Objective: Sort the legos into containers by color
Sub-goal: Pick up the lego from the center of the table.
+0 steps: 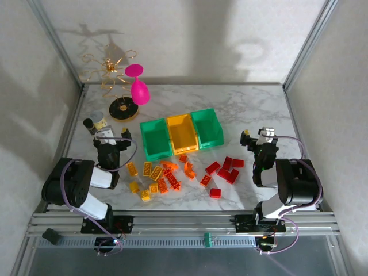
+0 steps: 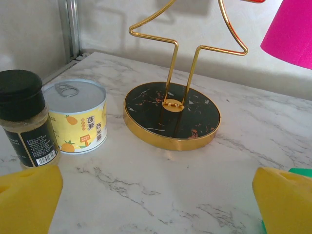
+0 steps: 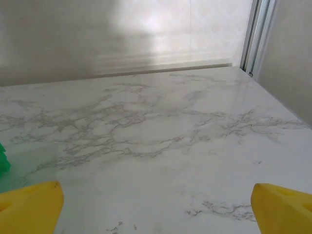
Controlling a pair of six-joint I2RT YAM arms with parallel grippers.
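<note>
Legos [image 1: 172,175] strewn on the table [image 1: 247,109] just in front of the three bins [image 1: 181,135], reds to the right, orange and yellow to the left. Apparently sorting not yet begun. Next: lowering onto one brick and pinching it. Left gripper [image 1: 112,144] and right gripper [image 1: 259,141] raised either side of the pile, fingers spread wide, empty.

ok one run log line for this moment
left pincer: open, empty | right pincer: open, empty | legos: loose on table | bins: look empty | sorting: not begun
</note>
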